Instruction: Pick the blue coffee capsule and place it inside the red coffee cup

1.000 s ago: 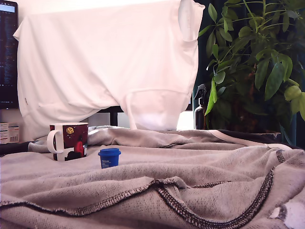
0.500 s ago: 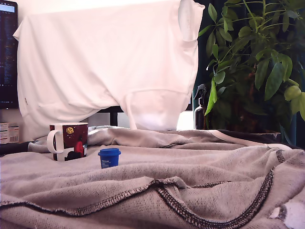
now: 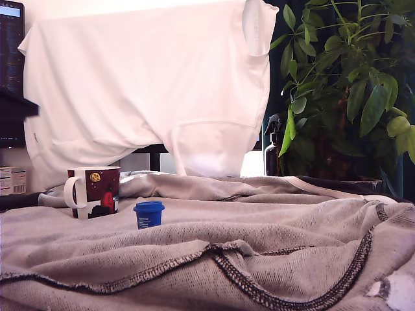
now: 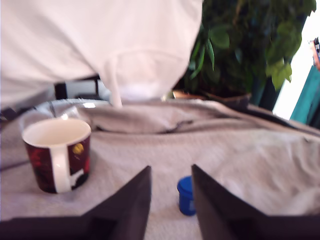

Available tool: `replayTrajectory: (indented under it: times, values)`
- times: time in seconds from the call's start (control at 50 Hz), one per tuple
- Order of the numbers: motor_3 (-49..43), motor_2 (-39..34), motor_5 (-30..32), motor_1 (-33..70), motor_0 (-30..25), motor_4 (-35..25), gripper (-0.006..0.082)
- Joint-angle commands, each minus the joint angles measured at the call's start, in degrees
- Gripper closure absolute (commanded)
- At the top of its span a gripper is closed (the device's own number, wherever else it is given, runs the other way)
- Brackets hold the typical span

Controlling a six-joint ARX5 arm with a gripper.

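The blue coffee capsule (image 3: 149, 214) stands upright on the grey blanket, just to the exterior view's right of the red coffee cup (image 3: 94, 191), whose white handle faces that view's left. In the wrist view the cup (image 4: 57, 155) shows its empty white inside. My gripper (image 4: 171, 172) is open, with nothing between its two dark fingers (image 4: 131, 200). The capsule (image 4: 186, 196) shows in the gap between them, beyond the tips and partly hidden behind one finger. Only a dark part of my arm (image 3: 16, 105) shows at the exterior view's left edge.
The grey blanket (image 3: 272, 246) lies in folds with a dark stitched hem. A white cloth (image 3: 149, 78) hangs behind. A leafy plant (image 3: 350, 84) and a dark spray bottle (image 3: 272, 149) stand at the exterior view's right, a monitor (image 3: 10, 45) and a small box (image 3: 11, 180) at its left.
A dark part of my arm has come into the exterior view at its left edge. The cup and capsule have not moved.
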State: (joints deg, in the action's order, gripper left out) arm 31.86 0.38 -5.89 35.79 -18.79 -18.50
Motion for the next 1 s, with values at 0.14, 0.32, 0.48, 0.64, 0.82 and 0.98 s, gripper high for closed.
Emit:
replayTrajectory:
  times: [0.14,0.32,0.48,0.64,0.82,0.98]
  values:
    - [8.9,-0.8,2.1,11.8,-2.9,-0.1,-0.0020]
    - [10.6,4.2,2.5,23.5,-4.6,-0.1,-0.0020]
    - [10.6,10.7,3.0,34.2,-6.0,-0.1,-0.0020]
    - [10.6,16.2,3.6,43.8,-7.3,-1.7,-0.0020]
    - [10.6,20.4,5.8,51.4,-9.3,-3.7,-0.0020]
    - [10.5,23.8,6.5,55.8,-10.6,-3.5,-0.0020]
